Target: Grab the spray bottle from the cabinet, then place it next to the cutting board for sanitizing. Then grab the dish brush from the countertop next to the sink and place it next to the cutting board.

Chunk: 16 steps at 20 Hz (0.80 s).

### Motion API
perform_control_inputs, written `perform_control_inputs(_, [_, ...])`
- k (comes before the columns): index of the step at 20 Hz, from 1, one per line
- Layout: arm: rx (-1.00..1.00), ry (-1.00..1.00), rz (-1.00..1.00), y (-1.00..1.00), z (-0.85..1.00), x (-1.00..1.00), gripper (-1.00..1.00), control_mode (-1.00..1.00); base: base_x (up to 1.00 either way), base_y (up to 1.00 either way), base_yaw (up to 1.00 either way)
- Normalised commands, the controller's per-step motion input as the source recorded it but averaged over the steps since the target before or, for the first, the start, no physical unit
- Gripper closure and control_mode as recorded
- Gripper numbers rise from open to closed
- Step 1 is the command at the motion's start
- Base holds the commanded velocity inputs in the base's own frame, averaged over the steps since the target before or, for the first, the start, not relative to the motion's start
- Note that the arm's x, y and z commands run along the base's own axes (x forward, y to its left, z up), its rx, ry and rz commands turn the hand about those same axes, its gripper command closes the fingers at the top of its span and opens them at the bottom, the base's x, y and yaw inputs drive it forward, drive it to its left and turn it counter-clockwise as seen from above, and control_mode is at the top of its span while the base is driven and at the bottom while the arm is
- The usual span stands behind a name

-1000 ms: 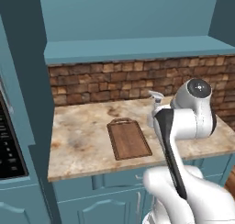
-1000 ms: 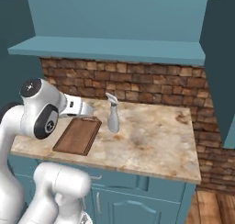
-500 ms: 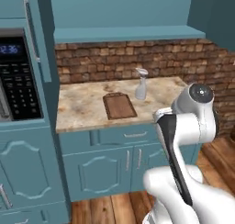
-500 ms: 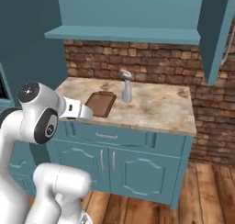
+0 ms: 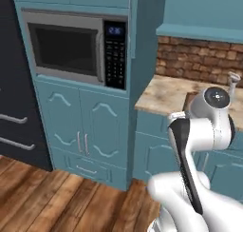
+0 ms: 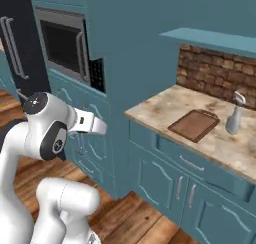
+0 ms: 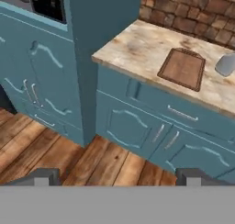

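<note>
The spray bottle, pale grey with a trigger top, stands upright on the brick-backed marbled counter. It is just right of the dark brown cutting board. The hand view shows the cutting board and the spray bottle at the right edge. The nozzle of the spray bottle peeks over the arm. My gripper is open with nothing between its fingertips. It hangs over the wooden floor, well short of the counter. The dish brush and the sink are out of view.
A tall teal column with a built-in microwave stands left of the counter. A teal shelf runs above the brick wall. Arched-panel lower cabinets with drawers line the front. Wooden floor lies open before them.
The whole picture has shifted: the base has backed off and swung left, so the counter now sits at the right and the microwave column fills the left. The spray bottle stays beside the board.
</note>
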Motion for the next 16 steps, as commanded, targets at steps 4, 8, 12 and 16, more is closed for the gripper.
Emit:
perform_control_inputs(4, [0.00, 0.00, 0.00, 0.00, 0.00, 0.00, -1.00, 1.00, 0.00, 0.00, 1.00])
perform_control_inputs(8, [0.00, 0.00, 0.00, 0.00, 0.00, 0.00, -1.00, 1.00, 0.13, 0.00, 0.98])
perform_control_inputs(12, [0.00, 0.00, 0.00, 0.00, 0.00, 0.00, -1.00, 1.00, 0.82, -0.05, 0.81])
perform_control_inputs(16, [0.00, 0.00, 0.00, 0.00, 0.00, 0.00, -1.00, 1.00, 1.00, -0.28, 0.72])
